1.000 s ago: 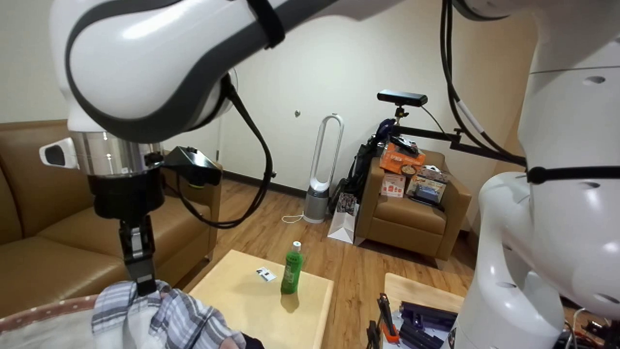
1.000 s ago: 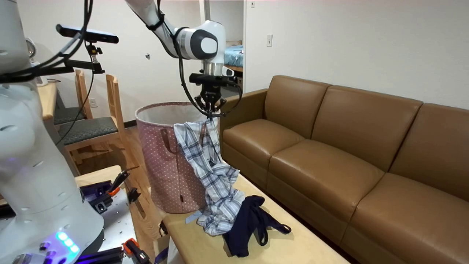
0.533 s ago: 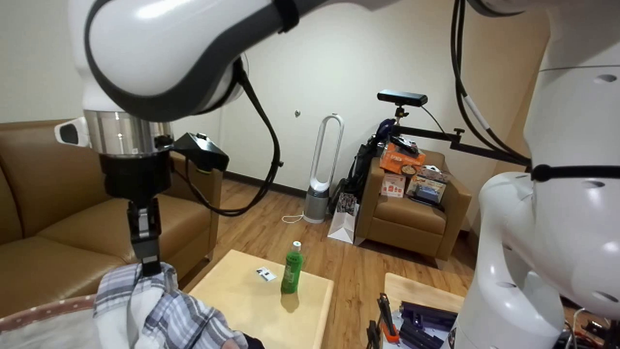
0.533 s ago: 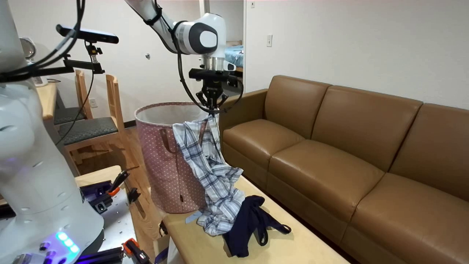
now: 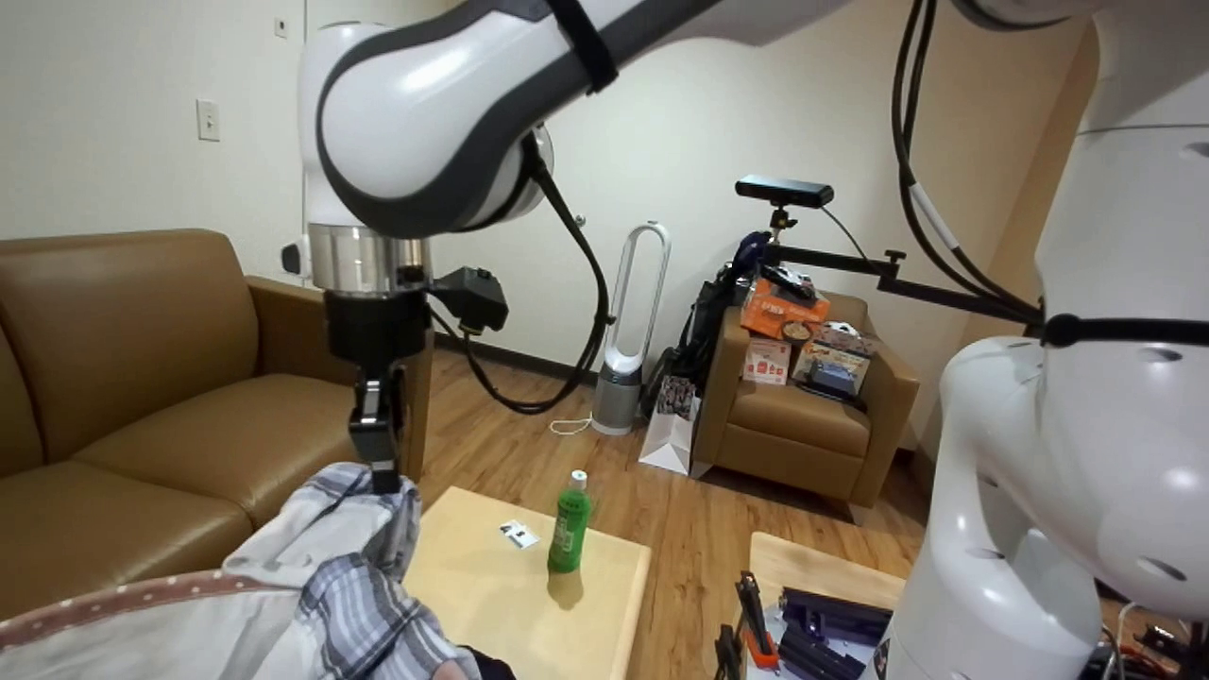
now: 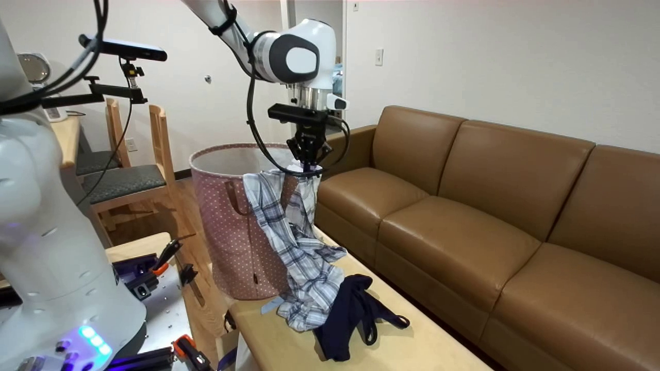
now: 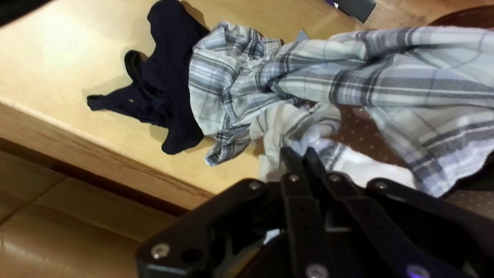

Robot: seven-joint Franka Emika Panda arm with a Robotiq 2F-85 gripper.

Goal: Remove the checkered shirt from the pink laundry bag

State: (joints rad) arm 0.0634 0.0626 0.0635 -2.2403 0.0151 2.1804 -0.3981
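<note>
White robot arm (image 5: pixel 519 57) with dark grey trim, its white forearm (image 6: pixel 206 11) sloping down in both exterior views to a bulky, rounded wrist housing (image 6: pixel 301 51). Below the housing, a polished silver cylindrical collar (image 5: pixel 364 260) points downward and carries a black two-finger gripper (image 7: pixel 300 152), which hangs close to vertical, tips lowermost. In the wrist view, two slender, screw-jointed black fingers (image 7: pixel 294 187) lie close together side by side, a narrow gap between them; dark angled linkages (image 7: pixel 200 220) flank the pair. In an exterior view, the white base column (image 6: pixel 72 242) bears a row of pale-blue indicator lights (image 6: pixel 96 340).
</note>
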